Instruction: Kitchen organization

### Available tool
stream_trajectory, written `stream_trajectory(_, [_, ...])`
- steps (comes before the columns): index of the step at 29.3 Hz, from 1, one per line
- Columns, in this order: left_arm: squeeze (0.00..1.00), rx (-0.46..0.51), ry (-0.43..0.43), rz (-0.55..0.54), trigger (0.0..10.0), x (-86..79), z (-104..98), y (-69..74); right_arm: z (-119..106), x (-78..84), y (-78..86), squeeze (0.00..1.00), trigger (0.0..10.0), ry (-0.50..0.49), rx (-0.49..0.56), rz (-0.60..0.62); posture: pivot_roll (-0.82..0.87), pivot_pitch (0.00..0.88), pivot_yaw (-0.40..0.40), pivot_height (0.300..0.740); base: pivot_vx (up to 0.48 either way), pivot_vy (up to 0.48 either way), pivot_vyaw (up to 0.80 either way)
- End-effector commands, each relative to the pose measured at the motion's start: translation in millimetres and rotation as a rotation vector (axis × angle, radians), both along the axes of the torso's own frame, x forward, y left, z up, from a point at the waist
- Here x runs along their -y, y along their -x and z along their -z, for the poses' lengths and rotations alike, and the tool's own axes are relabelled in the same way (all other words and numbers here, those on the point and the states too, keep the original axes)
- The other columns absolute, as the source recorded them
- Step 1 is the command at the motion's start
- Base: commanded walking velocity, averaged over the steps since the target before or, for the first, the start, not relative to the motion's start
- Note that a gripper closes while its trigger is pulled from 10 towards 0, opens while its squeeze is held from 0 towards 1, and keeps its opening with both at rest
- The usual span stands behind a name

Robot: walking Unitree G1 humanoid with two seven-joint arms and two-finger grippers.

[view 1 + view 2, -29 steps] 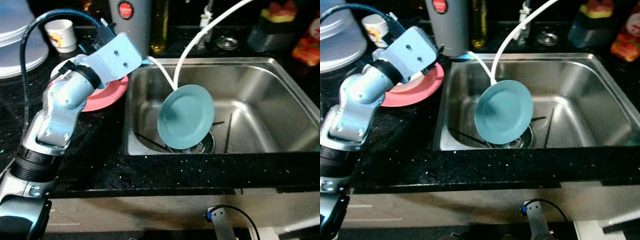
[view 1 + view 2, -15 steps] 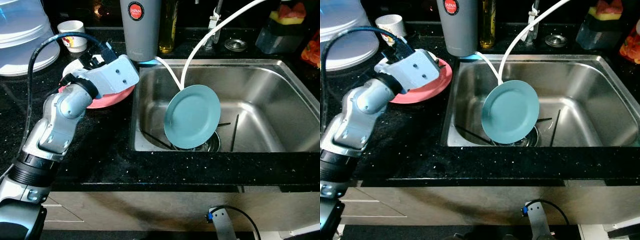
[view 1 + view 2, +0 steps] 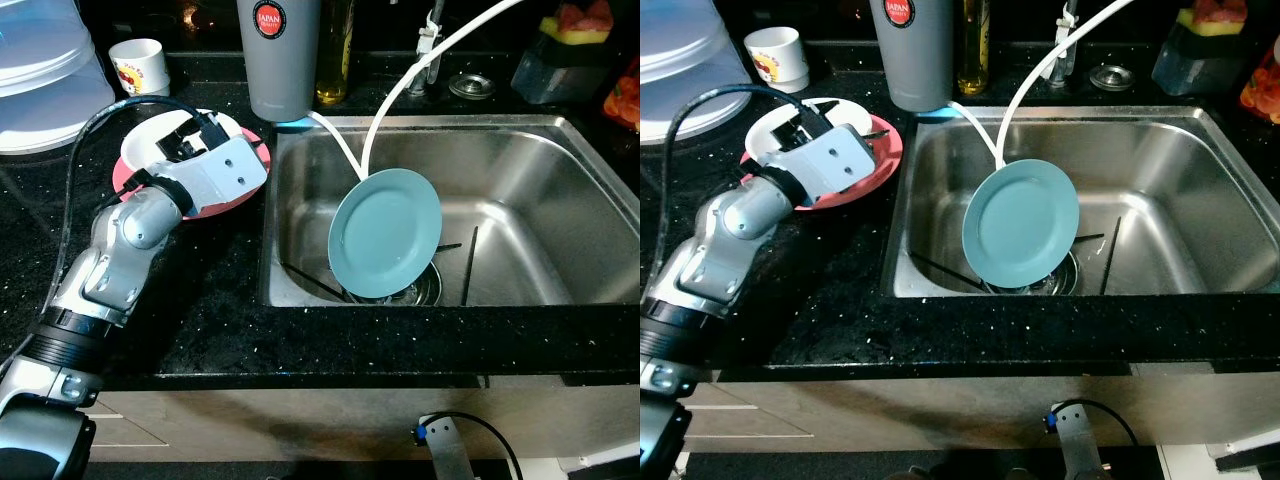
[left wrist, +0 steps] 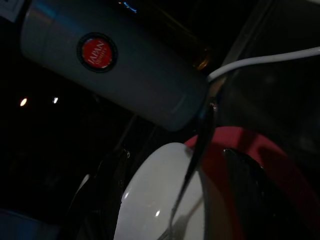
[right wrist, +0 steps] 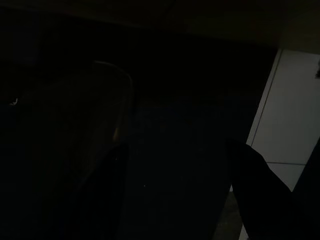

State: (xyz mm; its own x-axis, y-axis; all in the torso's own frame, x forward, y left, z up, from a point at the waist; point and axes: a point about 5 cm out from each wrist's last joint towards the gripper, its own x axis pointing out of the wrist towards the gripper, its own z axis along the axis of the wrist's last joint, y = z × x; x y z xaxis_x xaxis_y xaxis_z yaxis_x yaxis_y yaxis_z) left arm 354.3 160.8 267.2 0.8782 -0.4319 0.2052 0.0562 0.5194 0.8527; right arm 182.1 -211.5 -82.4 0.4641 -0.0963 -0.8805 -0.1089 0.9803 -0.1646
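We have the left gripper (image 4: 170,200) over the small white plate (image 3: 150,148), which sits on the round red plate (image 3: 240,178) on the black speckled counter (image 3: 200,310), just beside the left rim of the stainless steel sink (image 3: 560,130). In the left wrist view its two black fingers (image 4: 245,175) stand apart on either side of the white plate, so the pincer is open and holds nothing. A thin dark utensil (image 4: 197,150) lies across the white plate; we cannot tell what kind it is.

Our step, as we judge it, is to take the thin dark utensil from the white plate. To do it well we should settle one finger on each side of it, and close only once it sits fully between the pads. The utensil could slide off when the plate tilts, so we should keep off the rim. The tall grey tumbler with a red badge (image 3: 278,55) stands near the sink's back left corner, close enough to be knocked by the wrist.

The round teal plate (image 3: 385,232) leans upright inside the sink over the drain, touching the white hose (image 3: 400,75) that curves down from the tap. It likely comes next.

The right arm hangs idle; its view is too dark, and we cannot tell how its fingers stand.
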Motion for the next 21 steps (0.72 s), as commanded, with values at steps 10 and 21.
stream_trajectory(10, [0.00,0.014,0.030,0.074,0.0,11.9,-2.0,-1.7,3.6,8.3,11.5,0.00,10.0,0.010,-0.019,0.032,-0.04,0.170,-0.023,0.740,0.000,0.000,0.00])
stream_trajectory(21, [0.00,0.022,0.021,0.071,0.0,10.5,-2.4,-2.6,3.5,8.1,11.3,0.00,10.0,0.013,-0.016,0.038,-0.04,0.166,-0.020,0.740,0.000,0.000,0.00])
